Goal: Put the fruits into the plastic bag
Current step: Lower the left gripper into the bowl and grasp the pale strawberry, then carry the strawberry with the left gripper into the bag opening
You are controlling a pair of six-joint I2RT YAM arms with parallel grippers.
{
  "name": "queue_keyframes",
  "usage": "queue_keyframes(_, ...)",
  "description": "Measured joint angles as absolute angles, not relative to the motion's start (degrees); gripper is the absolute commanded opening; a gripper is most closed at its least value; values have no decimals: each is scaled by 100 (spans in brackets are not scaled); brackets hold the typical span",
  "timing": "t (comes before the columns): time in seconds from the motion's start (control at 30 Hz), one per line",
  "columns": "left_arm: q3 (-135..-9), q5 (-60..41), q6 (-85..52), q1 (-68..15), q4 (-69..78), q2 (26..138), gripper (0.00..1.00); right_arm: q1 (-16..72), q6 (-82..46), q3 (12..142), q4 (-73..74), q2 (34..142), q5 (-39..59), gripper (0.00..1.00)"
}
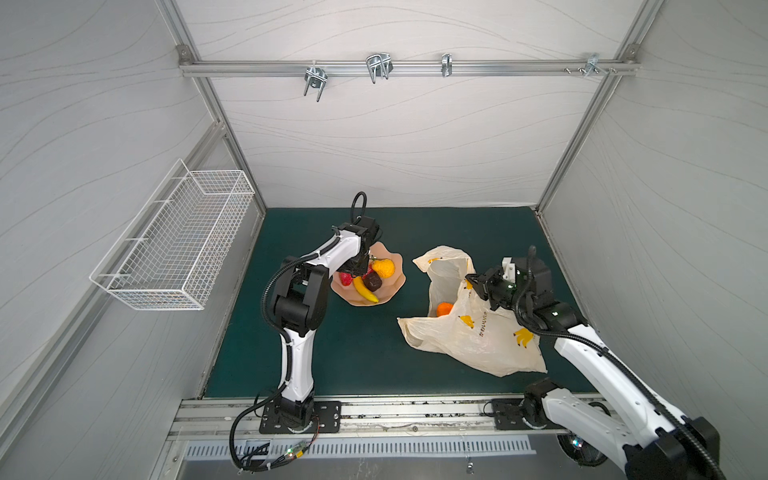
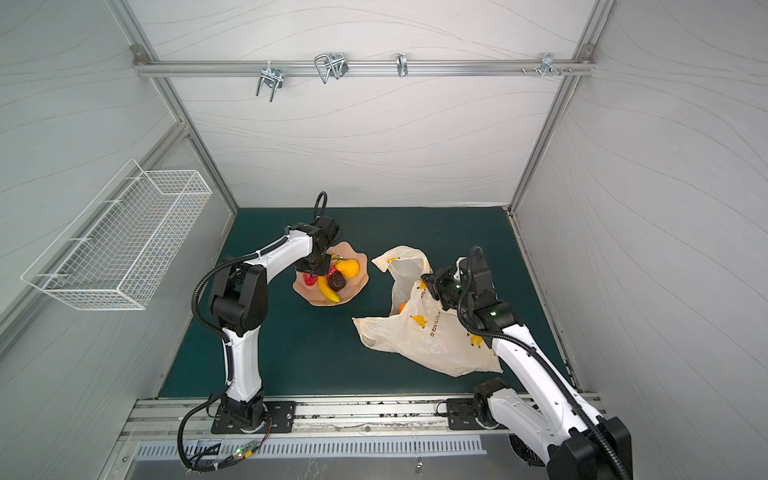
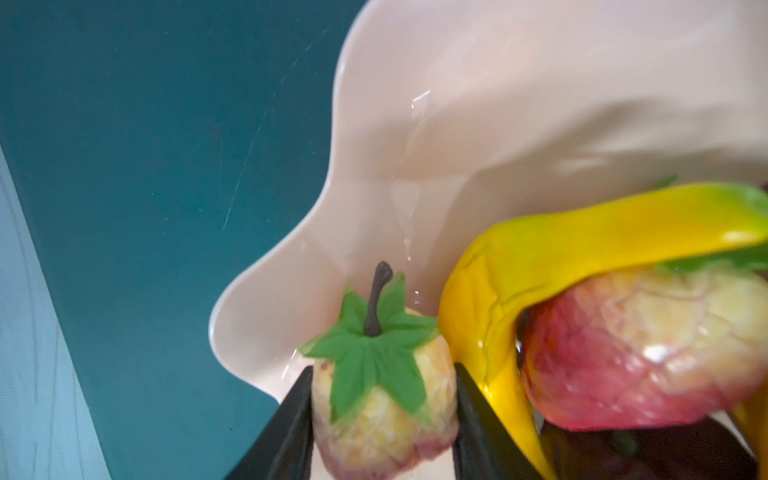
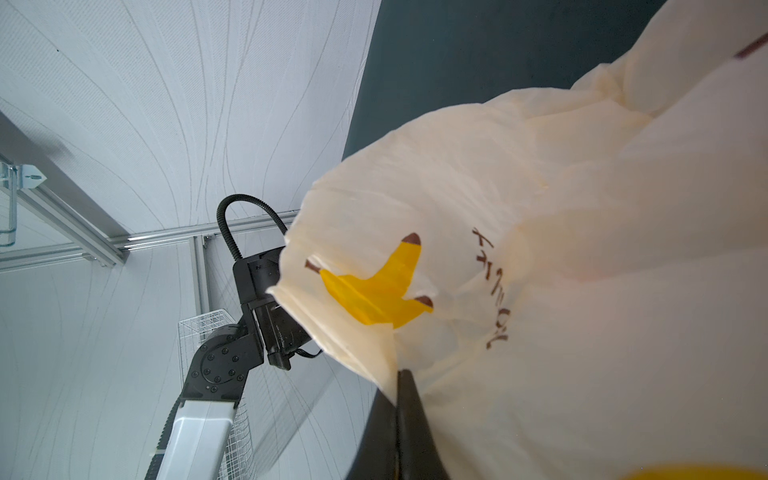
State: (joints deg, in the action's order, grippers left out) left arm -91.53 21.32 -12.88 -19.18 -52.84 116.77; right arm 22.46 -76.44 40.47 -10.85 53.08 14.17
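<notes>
In the left wrist view my left gripper (image 3: 384,415) has both fingers pressed against the sides of a strawberry (image 3: 382,399) with a green leaf cap, inside the pink bowl (image 3: 457,104). A banana (image 3: 561,245) and a second strawberry (image 3: 640,353) lie beside it. In a top view the bowl (image 1: 392,266) also holds a pear shape (image 1: 384,268) and a dark fruit (image 1: 372,282). My right gripper (image 1: 471,282) is shut on the plastic bag's (image 1: 478,332) rim and holds its mouth up; an orange (image 1: 444,308) lies inside.
A white wire basket (image 1: 178,245) hangs on the left wall. Metal hooks (image 1: 378,66) sit on the back rail. The bowl and the bag rest on a dark green mat (image 1: 357,353), with bare mat between them.
</notes>
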Motion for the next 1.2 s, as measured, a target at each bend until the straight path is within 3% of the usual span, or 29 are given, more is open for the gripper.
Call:
queue_keyframes(0.63, -8997, 1402, -1369, -1905, -5256, 10617, 30, 2204, -7644, 4049, -1085, 5332, 1422, 0)
queue_keyframes(0.93, -8932, 493, -1378, -1881, -5175, 10068, 29, 2202, -7638, 4101, -1103, 5332, 1422, 0)
queue_keyframes(1.2, -8068, -670, -1511, -1881, -4779, 9463, 29, 2202, -7601, 4112, -1105, 5334, 1422, 0)
